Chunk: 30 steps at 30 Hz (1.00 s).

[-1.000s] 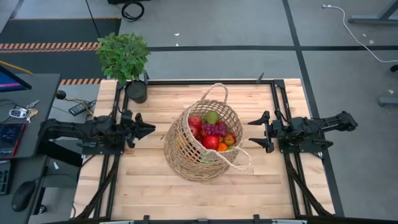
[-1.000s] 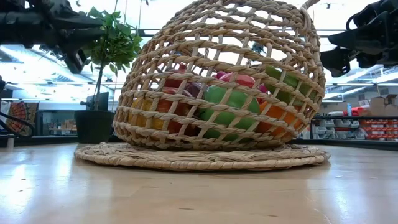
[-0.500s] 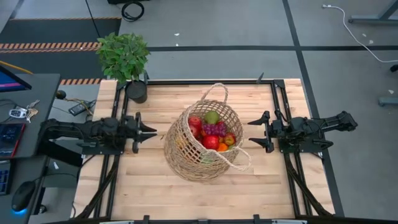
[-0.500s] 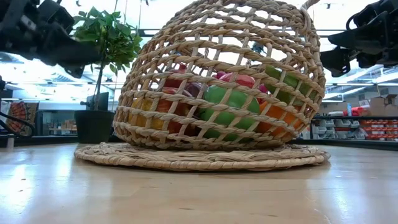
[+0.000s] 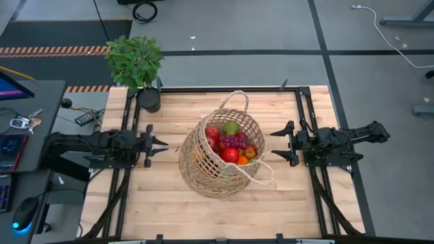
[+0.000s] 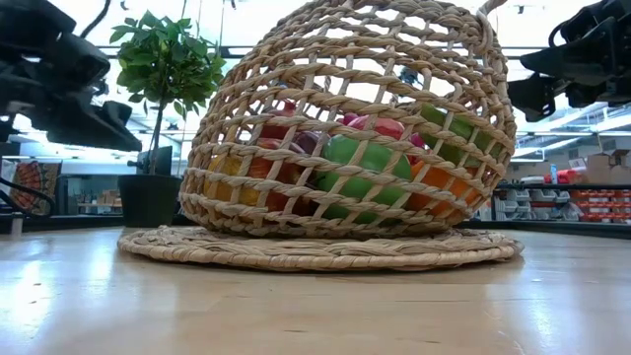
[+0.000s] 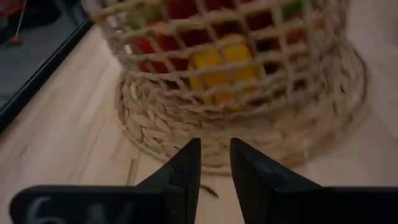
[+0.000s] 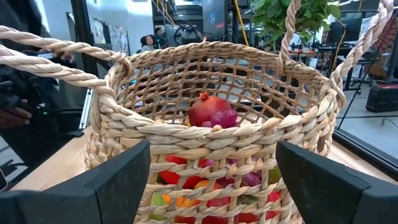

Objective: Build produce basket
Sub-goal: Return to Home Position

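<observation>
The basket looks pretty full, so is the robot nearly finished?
Probably yes. The wicker basket already holds the toy produce, and no fruit shows loose on the table. Nothing is in hand: the left gripper is partly open and empty, the right gripper open, both beside the basket.

A tan open-weave basket (image 5: 220, 159) at frame centre shows produce (image 5: 230, 146) in red, green, dark purple and orange, with yellow visible through the weave. The tabletop (image 5: 169, 203) is pale striped wood, framed in black. At upper left, a leafy green plant (image 5: 134, 59) stands in a black pot (image 5: 150, 99).
</observation>
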Available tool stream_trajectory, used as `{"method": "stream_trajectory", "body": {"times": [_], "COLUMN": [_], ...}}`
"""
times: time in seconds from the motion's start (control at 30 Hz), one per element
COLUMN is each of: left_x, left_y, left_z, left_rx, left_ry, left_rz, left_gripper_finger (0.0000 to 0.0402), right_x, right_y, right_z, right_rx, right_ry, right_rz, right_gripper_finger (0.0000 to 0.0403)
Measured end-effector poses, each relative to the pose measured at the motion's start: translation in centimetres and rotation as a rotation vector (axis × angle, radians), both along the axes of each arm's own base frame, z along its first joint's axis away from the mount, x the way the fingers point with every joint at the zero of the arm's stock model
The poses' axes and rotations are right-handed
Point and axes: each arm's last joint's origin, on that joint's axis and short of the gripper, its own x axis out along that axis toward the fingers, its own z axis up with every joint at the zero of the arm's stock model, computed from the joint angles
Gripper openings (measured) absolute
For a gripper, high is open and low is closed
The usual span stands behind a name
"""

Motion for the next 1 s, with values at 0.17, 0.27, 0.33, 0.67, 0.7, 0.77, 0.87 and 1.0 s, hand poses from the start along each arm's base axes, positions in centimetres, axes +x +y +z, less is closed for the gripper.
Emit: {"method": "stream_trajectory", "body": {"times": [0.17, 0.27, 0.33, 0.67, 0.7, 0.77, 0.87, 1.0], "left_x": [-0.50, -0.50, -0.38, -0.35, -0.35, -0.35, -0.35, -0.35], "left_y": [-0.36, -0.37, -0.37, -0.38, -0.38, -0.38, -0.38, -0.38], "left_z": [0.22, 0.39, 0.71, 0.81, 0.81, 0.82, 0.82, 0.83], "left_rx": [0.053, 0.042, 0.034, 0.034, 0.034, 0.034, 0.034, 0.034], "left_ry": [-0.028, -0.052, -0.089, -0.100, -0.101, -0.101, -0.102, -0.102], "left_rz": [-0.069, -0.062, -0.058, -0.058, -0.058, -0.058, -0.058, -0.058], "left_gripper_finger": [0.0094, 0.0094, 0.0093, 0.0092, 0.0093, 0.0095, 0.0093, 0.0088], "right_x": [0.00, 0.00, 0.00, 0.00, 0.00, 0.00, 0.00, 0.00], "right_y": [0.00, 0.00, 0.00, 0.02, 0.02, 0.02, 0.02, 0.01], "right_z": [0.01, 0.01, 0.01, 0.02, 0.01, 0.01, 0.02, 0.02], "right_rx": [0.000, 0.000, 0.000, 0.000, 0.000, 0.000, 0.000, 0.000], "right_ry": [-0.001, -0.001, -0.001, -0.002, -0.002, -0.001, -0.002, -0.002], "right_rz": [0.000, 0.000, 0.001, 0.005, 0.005, 0.005, 0.005, 0.005], "right_gripper_finger": [0.0350, 0.0350, 0.0350, 0.0350, 0.0350, 0.0350, 0.0350, 0.0350]}}
